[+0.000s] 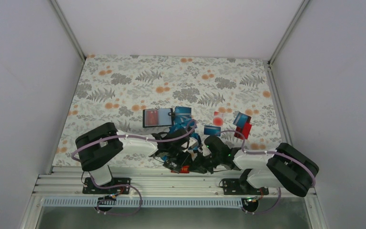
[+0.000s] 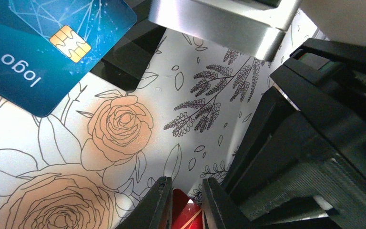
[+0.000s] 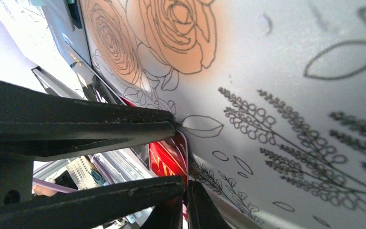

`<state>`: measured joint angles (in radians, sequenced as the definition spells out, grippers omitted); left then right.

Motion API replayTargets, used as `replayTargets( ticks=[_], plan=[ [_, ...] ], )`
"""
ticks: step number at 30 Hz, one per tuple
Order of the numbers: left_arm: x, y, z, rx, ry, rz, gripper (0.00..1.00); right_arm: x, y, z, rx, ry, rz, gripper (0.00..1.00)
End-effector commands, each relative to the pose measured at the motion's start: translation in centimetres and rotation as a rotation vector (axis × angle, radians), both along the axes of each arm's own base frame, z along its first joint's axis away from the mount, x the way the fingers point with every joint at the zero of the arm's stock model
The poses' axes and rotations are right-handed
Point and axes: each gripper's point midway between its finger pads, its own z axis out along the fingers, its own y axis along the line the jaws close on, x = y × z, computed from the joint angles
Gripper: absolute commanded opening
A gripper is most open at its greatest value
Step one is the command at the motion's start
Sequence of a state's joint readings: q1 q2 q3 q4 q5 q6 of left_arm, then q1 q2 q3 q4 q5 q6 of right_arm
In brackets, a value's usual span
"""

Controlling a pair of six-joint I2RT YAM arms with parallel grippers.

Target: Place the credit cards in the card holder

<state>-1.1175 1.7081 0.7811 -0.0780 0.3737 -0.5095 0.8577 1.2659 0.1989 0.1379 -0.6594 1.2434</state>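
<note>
Task status: early, by my reading. The card holder [image 1: 152, 118] lies open and flat near the middle of the table [image 1: 124, 81], just beyond the two arms. I cannot tell from the overhead view whether any of its slots is filled. Most of the credit cards [image 1: 212, 130] lie loose on the cloth to the right of the holder, some overlapping, so nearly all of the loading remains. Both arms meet low at the near edge of the table. The left gripper [image 2: 187, 188] has its fingers narrow with a red card [image 2: 180, 210] between them. The right gripper [image 3: 178, 155] has its fingers closed in on the same card from the opposite side, so I judge only the right to be gripping it. A teal card [image 2: 33, 57] lies just beyond the left fingers. Clearance: the working point sits beside the table's front edge and the metal rail below it, and the two wrists are crowded together, leaving little room there. Open cloth lies left of and beyond the holder. I would approach the holder from its near side and keep well off the side walls.
</note>
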Motion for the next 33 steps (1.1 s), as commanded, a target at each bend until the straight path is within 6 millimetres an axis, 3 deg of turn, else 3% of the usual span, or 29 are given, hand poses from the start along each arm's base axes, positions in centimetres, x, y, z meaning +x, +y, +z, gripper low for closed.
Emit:
replayTargets(
  ticks=[1,7,13,20,24,29,33],
  plan=[
    [-1.3,2.6,-2.4,0.118,0.041,0.008,0.17,-0.2,-0.9,-1.1,-0.029,0.024,-0.014,0.04],
    [0.4,2.7,0.2,0.099,-0.007,0.078,0.17,0.3,-0.7,-0.5,-0.003,-0.005,-0.013,0.04],
    [3.4,4.2,5.1,0.074,-0.098,0.197,0.17,2.1,-0.9,1.5,-0.024,-0.103,-0.018,0.04],
    [7.1,7.4,10.8,0.034,-0.234,0.334,0.18,6.5,-3.3,4.6,-0.058,-0.234,-0.105,0.04],
    [9.0,9.4,13.3,0.01,-0.29,0.401,0.18,8.8,-3.4,7.0,-0.032,-0.311,-0.108,0.04],
    [10.8,10.4,16.8,-0.031,-0.375,0.402,0.18,12.0,-3.5,10.2,-0.025,-0.429,-0.09,0.04],
    [12.9,11.9,20.0,-0.048,-0.445,0.427,0.18,15.1,-3.3,13.9,-0.008,-0.575,-0.083,0.04]
  ],
)
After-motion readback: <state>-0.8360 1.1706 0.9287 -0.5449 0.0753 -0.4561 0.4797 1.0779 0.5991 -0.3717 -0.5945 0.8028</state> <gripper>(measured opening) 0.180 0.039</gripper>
